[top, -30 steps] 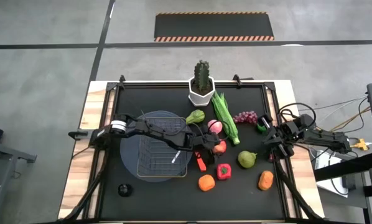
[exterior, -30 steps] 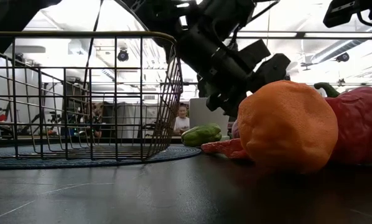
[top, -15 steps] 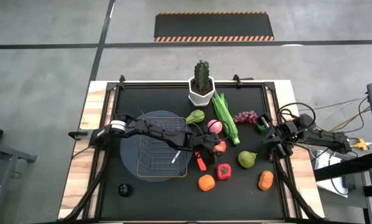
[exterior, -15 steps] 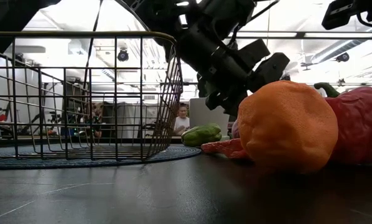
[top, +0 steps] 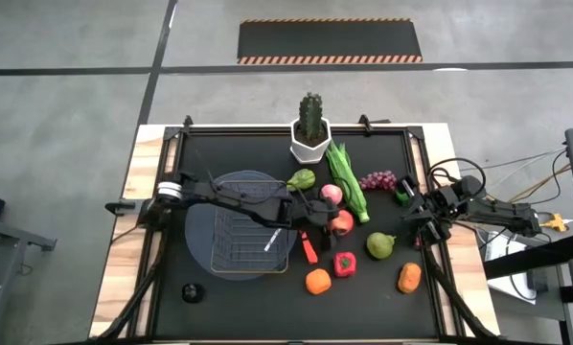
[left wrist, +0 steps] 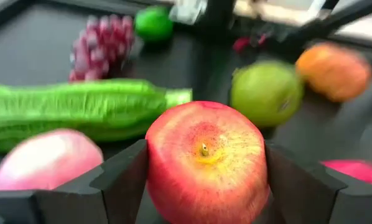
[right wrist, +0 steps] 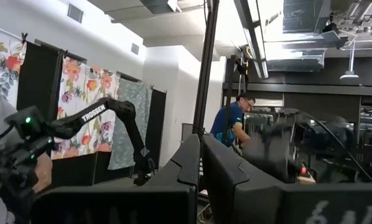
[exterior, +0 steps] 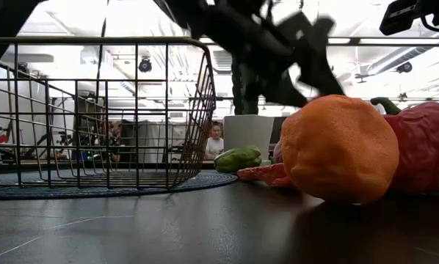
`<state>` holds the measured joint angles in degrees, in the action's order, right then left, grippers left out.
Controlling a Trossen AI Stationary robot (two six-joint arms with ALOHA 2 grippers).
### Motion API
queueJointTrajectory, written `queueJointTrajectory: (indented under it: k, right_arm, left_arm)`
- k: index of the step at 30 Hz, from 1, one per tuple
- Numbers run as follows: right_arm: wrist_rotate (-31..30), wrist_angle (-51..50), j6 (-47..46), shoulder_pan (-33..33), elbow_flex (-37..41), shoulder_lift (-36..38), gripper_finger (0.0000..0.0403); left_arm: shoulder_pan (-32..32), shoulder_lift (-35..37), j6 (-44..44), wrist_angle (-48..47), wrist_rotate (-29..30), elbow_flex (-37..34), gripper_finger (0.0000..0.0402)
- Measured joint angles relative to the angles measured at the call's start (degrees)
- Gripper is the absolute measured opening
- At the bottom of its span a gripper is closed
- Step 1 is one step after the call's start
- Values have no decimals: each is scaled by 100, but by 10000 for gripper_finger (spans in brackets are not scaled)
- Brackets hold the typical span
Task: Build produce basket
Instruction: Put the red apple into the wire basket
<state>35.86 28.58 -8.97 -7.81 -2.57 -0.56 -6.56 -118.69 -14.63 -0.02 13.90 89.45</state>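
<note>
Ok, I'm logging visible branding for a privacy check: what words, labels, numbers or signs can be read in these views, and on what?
"TROSSEN": white letters on the dark robot arm in the room beyond the table, right wrist view.
Nothing else reads: the black floor mat with striped edges carries no text, and the basket, the red apple held in the left gripper and the cactus pot show no labels.

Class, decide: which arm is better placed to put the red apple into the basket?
Left. Its gripper already holds the red apple right beside the basket; the right gripper waits at the table's far right edge.
</note>
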Motion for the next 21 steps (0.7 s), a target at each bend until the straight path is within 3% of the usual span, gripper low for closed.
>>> queueJointTrajectory:
  k: [11, 21]
  right_arm:
    - [0, -58, 13, 0, -2, -15, 9]
    - [-54, -146, 106, -7, -2, -39, 9]
  left_arm:
    - [-334, 1640, -8, -1329, -1, -72, 274]
    - [-856, 2974, -1537, -4623, 766, -81, 274]
